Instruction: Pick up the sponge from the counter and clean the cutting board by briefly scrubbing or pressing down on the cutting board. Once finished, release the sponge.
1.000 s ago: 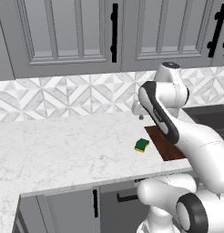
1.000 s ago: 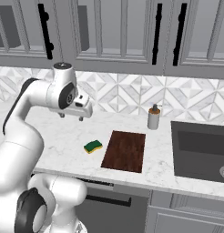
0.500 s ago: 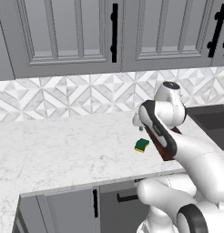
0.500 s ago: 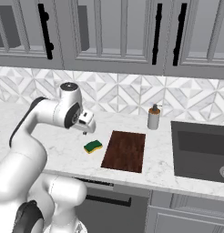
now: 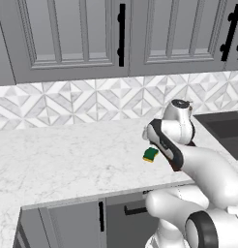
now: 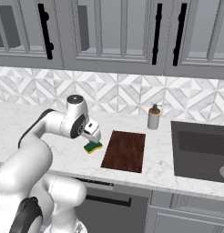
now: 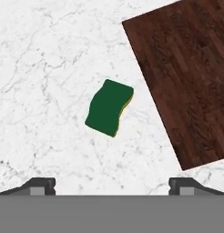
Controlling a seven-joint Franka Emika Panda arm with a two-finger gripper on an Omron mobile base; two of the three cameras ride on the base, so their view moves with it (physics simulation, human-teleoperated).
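Down on the counter (image 7: 45,68) the sponge (image 7: 109,108) lies flat, green face up, with only a thin yellow edge showing along one side. It sits just beside the cutting board (image 7: 186,77) without touching it; a strip of white marble separates the two. In the hand view the board is cut off at the top and right edges, so its full outline cannot be made out there.

In the right base view the sponge (image 6: 93,146) rests to the left of the cutting board (image 6: 124,150), and the gripper (image 6: 93,132) hangs close above it. The fingers are hard to make out there, being small against the white hand. In the hand view the two dark fingertips (image 7: 38,184) stand far apart at the bottom corners, so the jaws are spread wide with nothing between them; the sponge lies apart from both tips.

From the left base view the sponge (image 5: 150,154) peeks out beside the arm's forearm, which hides nearly all of the board. A soap dispenser (image 6: 153,118) stands by the backsplash, beyond the board, with the dark sink (image 6: 200,152) to its right, clipped by the picture's edge.
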